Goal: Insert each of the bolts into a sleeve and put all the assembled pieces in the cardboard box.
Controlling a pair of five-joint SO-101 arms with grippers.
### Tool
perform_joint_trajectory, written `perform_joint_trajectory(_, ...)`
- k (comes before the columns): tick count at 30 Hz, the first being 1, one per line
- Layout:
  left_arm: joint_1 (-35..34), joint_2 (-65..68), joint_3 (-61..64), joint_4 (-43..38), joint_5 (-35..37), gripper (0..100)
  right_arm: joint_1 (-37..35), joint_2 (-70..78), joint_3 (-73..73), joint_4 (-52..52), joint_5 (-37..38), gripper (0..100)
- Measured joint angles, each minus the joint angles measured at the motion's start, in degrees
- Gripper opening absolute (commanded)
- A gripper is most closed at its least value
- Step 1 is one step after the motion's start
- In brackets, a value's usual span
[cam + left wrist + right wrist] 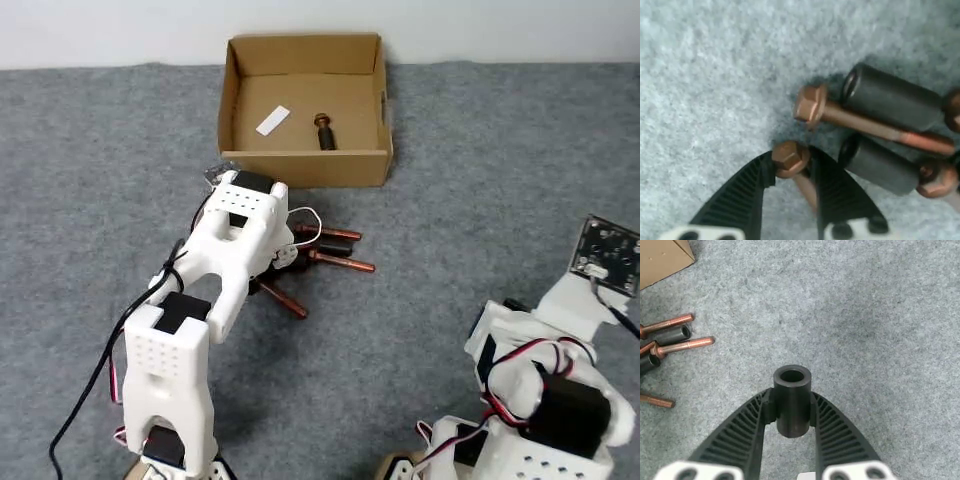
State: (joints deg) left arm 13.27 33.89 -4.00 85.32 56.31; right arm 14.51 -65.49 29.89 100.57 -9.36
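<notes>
The left gripper [791, 170] pinches a bolt [789, 157]; the right gripper [791, 412] pinches a sleeve [791, 390].
More bolts [860, 125] and two sleeves [890, 97] crowd just beside the held bolt on the grey mat [470, 190]. The left arm [225, 250] hides part of that pile. The cardboard box [305, 168] sits at 12 o'clock from it, one finished piece [325, 132] inside.

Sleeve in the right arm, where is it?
Right wrist view: the sleeve is gripped in the right end effector over carpet, apart from the loose bolts.
</notes>
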Motion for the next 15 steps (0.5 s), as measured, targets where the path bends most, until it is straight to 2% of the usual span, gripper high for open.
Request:
perform_joint_trajectory(6,-3.3,1.5,-5.2,2.9,-0.6,2,0.0,0.0,0.0,0.0,0.0,0.9)
perform_joint_trajectory(10,-6.2,2.5,-11.0,6.0,-5.0,2,0.0,0.0,0.0,0.0,0.0,0.9)
perform_joint_trajectory(15,-4.4,2.5,-13.4,11.0,-6.9,2,0.0,0.0,0.0,0.0,0.0,0.9)
